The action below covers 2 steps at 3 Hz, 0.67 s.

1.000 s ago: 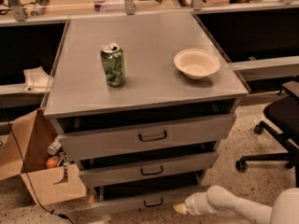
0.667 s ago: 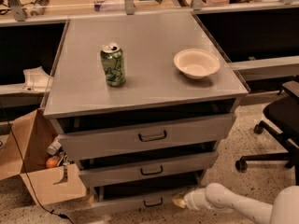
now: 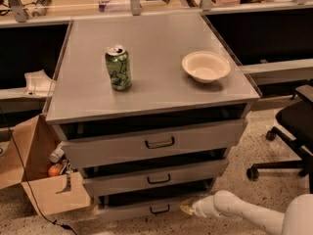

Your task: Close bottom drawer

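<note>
The gripper (image 3: 188, 207) has edged left, now at the front of the bottom drawer (image 3: 124, 211), right of its handle (image 3: 159, 209); whether it is spread or pressed together, cannot tell. Best to push straight inward, nearer centre, avoiding skew.

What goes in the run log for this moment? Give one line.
bottom drawer: partly out | gripper: low, at its front panel's right end | contact: unclear

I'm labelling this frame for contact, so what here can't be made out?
1. Camera view: whether the claw, low at the right end of the short grey metal bottom drawer, touches its front panel; the angle hides any gap.
2. Camera view: that drawer's tray, covered by the mid-height grey drawer above.
3. Camera view: the white robot arm, cut off at the bottom right corner.
</note>
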Available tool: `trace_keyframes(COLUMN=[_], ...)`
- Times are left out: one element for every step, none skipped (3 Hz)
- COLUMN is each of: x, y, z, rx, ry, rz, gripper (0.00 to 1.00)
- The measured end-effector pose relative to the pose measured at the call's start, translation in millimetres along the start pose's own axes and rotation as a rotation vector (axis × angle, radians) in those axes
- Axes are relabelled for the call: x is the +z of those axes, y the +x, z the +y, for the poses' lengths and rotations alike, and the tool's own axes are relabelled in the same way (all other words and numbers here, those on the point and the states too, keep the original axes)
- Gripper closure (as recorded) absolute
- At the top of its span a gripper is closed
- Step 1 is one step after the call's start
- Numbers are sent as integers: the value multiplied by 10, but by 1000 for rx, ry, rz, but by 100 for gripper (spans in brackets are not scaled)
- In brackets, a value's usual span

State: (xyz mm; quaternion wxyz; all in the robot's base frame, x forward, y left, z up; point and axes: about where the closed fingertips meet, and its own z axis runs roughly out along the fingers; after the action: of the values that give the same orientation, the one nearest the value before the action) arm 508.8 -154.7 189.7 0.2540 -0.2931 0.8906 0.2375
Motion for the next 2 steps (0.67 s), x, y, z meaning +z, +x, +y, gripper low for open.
trace_keyframes(x=[0, 0], y=[0, 0], z=[0, 1], rx=[0, 0], ry=[0, 0], rz=[0, 0], gripper=[50, 27])
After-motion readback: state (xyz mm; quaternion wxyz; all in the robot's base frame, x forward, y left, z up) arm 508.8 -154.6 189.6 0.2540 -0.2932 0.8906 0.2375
